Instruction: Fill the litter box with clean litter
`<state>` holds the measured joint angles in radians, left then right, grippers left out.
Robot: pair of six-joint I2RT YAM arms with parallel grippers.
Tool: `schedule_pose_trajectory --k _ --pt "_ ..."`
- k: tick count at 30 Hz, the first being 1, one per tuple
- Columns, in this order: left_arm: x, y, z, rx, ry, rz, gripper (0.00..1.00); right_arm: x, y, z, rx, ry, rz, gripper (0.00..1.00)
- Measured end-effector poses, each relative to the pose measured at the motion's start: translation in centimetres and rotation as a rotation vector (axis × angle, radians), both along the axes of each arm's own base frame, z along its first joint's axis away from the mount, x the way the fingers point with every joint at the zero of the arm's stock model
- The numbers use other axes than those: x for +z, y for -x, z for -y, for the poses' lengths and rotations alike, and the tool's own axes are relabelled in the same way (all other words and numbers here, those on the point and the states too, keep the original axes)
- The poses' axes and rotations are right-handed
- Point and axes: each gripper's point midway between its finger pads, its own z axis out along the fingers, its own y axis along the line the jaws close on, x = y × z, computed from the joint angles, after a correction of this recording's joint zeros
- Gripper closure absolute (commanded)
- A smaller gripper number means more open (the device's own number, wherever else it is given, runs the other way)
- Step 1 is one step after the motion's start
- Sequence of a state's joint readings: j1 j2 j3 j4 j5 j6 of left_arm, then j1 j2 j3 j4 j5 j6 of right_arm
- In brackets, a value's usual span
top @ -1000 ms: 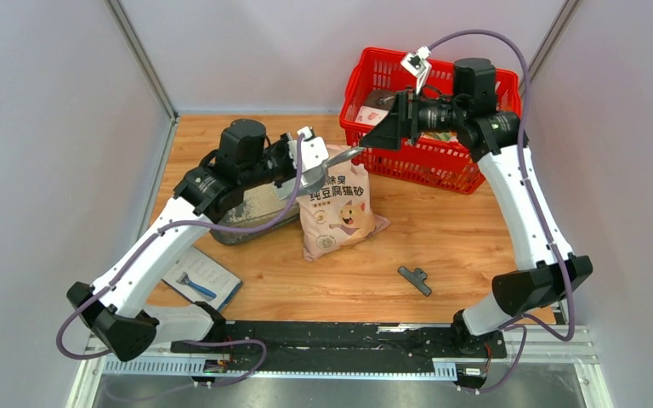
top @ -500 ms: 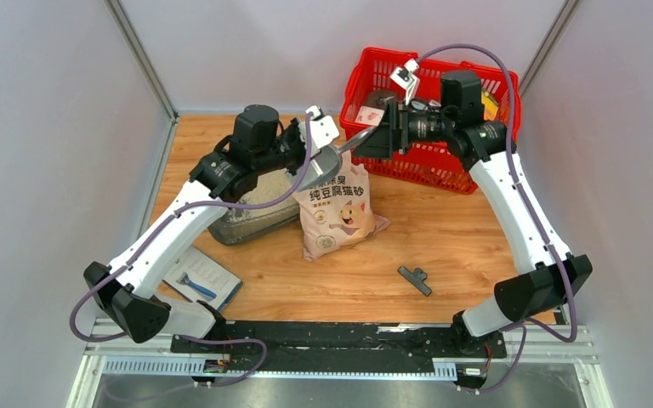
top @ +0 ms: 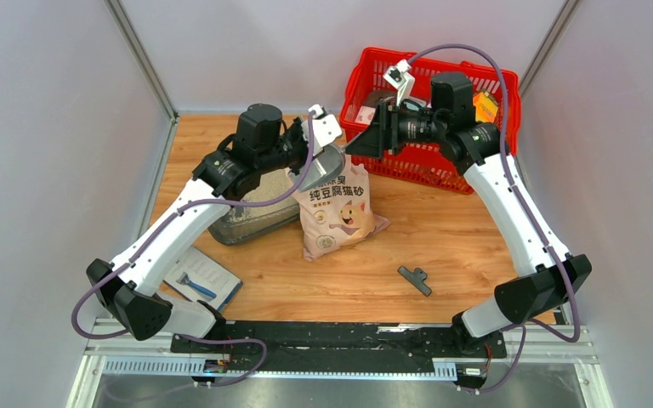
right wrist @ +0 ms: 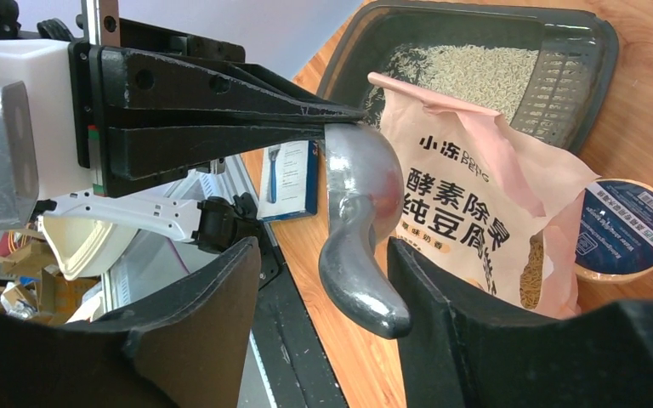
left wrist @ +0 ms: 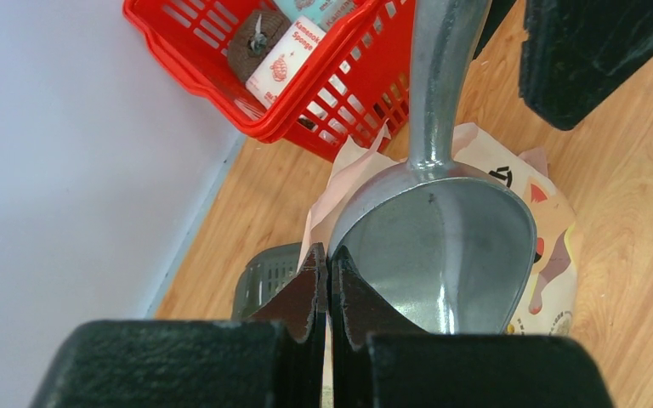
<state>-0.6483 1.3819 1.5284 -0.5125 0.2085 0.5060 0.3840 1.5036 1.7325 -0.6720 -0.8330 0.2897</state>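
The dark grey litter box [top: 242, 223] sits at the left, with pale clean litter [right wrist: 476, 72] spread over part of its floor. The beige-pink litter bag [top: 338, 208] stands open beside it. My left gripper [left wrist: 329, 255] is shut on the rim of the silver scoop's bowl [left wrist: 442, 246], holding it above the bag. The bowl looks empty. My right gripper [right wrist: 323, 246] is open, its jaws on either side of the scoop's handle [right wrist: 353, 263]. The right finger is close against the handle and a wide gap remains on the left.
A red mesh basket [top: 442, 166] with boxes in it stands at the back right. A roll of tape [right wrist: 625, 225] lies by the bag. A black bag clip [top: 414, 280] lies on the table's front right, and a blue razor pack [top: 202, 279] at the front left.
The left arm moved the scoop only slightly to the right, keeping it over the bag. The right gripper moved left onto the handle and its jaws narrowed.
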Motion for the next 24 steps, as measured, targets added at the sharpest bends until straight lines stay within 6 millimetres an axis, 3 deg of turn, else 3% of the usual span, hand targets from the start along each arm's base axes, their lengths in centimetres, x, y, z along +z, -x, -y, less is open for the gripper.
schedule_pose_trajectory --k 24 --pt "-0.01 0.4 0.43 -0.02 0.017 -0.018 1.0 -0.44 -0.68 -0.28 -0.038 0.037 0.044 0.64"
